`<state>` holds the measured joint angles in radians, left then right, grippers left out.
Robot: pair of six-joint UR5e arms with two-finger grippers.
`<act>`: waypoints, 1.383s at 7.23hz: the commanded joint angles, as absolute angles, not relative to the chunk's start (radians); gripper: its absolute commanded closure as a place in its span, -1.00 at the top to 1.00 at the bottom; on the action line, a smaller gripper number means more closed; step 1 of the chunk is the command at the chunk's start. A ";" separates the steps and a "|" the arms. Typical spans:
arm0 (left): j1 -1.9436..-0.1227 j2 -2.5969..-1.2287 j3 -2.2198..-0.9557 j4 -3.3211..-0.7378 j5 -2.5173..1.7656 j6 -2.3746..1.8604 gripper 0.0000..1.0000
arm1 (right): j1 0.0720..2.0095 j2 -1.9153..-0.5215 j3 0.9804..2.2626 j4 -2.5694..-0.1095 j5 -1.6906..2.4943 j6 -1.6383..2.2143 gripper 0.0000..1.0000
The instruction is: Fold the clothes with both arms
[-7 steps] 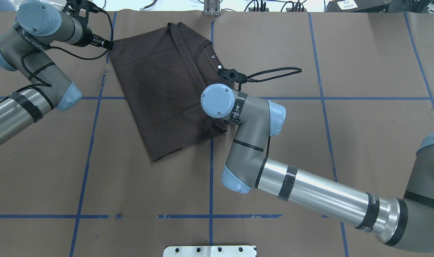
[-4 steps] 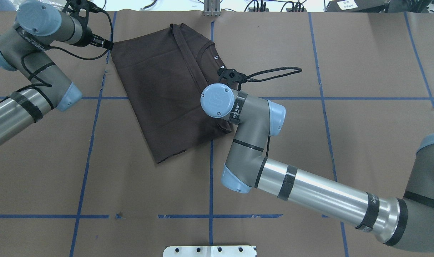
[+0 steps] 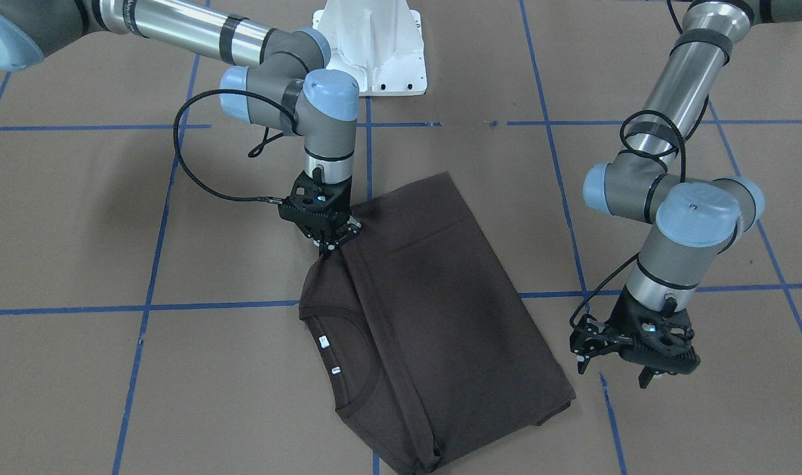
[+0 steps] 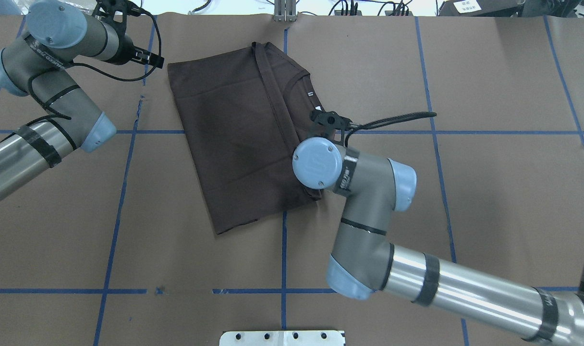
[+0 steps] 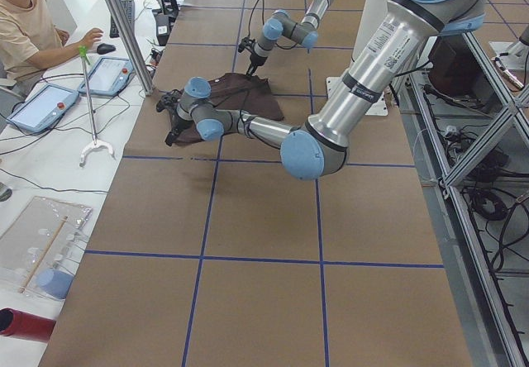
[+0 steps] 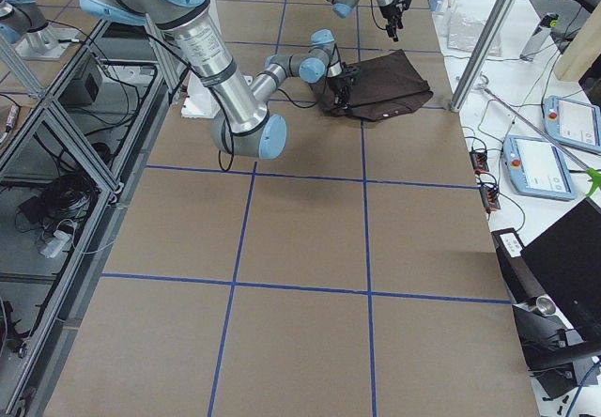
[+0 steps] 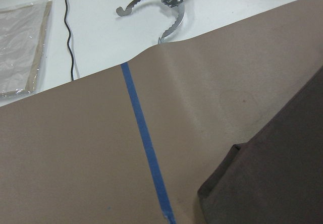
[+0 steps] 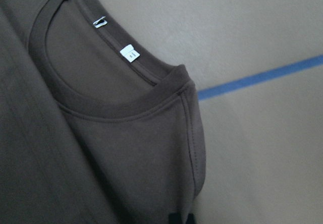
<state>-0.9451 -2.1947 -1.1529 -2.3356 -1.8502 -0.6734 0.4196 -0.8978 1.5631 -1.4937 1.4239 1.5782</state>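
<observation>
Big brown worktop [image 4: 489, 192] crossed by blue tape lines. Reaching in over it from 4 o'clock in the overhead view, the long right arm [image 4: 465, 283]; from 9 o'clock, the left arm [image 4: 13, 154].

Toward 12 o'clock on the worktop, near the far edge, a dark brown T-shirt [image 4: 239, 134], folded over on itself and mostly flat.

Right tool [image 3: 324, 249] pointing down at a tilt at the T-shirt's 3 o'clock edge in the overhead view, by the shoulder next to the collar. Fingers pinched together on the cloth, with the cloth pulled up a little there.

Left tool [image 3: 612, 376] just beside the T-shirt's 10 o'clock corner, not touching it. Fingers spread apart, holding nothing.

Round ribbed collar [image 8: 111, 108] facing up. Inside it, two small white tags [image 8: 130, 53].
</observation>
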 commanded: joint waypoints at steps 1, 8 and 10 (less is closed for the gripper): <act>-0.916 -2.158 -1.263 -2.321 -1.917 -0.786 1.00 | 0.303 -1.050 1.744 -1.502 1.329 1.629 -1.00; -0.861 -2.151 -1.314 -2.321 -1.917 -0.879 1.00 | 0.137 -1.216 2.000 -1.625 1.203 1.646 1.00; -0.847 -2.132 -1.342 -2.319 -1.917 -0.896 1.00 | 0.083 -1.206 2.040 -1.721 1.207 1.521 1.00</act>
